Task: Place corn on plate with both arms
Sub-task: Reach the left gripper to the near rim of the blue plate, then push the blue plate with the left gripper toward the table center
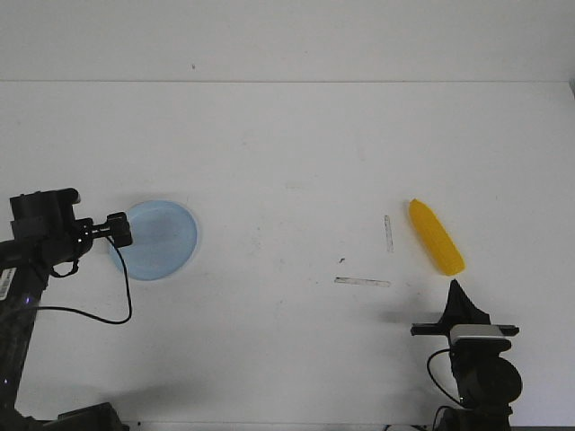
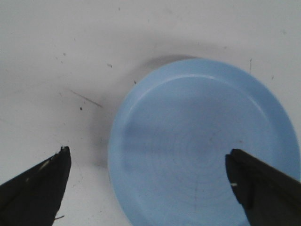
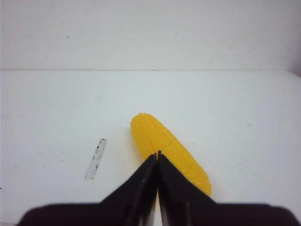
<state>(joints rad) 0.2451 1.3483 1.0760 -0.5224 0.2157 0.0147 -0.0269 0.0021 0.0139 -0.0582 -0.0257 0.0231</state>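
Nearest the front camera, the right gripper (image 1: 457, 289) sits low at the table's near edge, its pointed black fingers pressed together and holding nothing. Just beyond its tip lies the corn (image 1: 436, 236), flat on the white table (image 1: 287, 162), its long axis running away from the claw and slanting slightly leftward, rounded end farthest off. That arm is plainly the nearer one; I'd judge its fingers must part before it can straddle the cob. The cob looks glossy, bright yellow, with moulded kernel bumps, like plastic. Well apart on the left rests the plate (image 1: 166, 235), pale blue, smooth and shallow, empty, with the left gripper (image 2: 150, 188) hovering over it, fingers spread wide.
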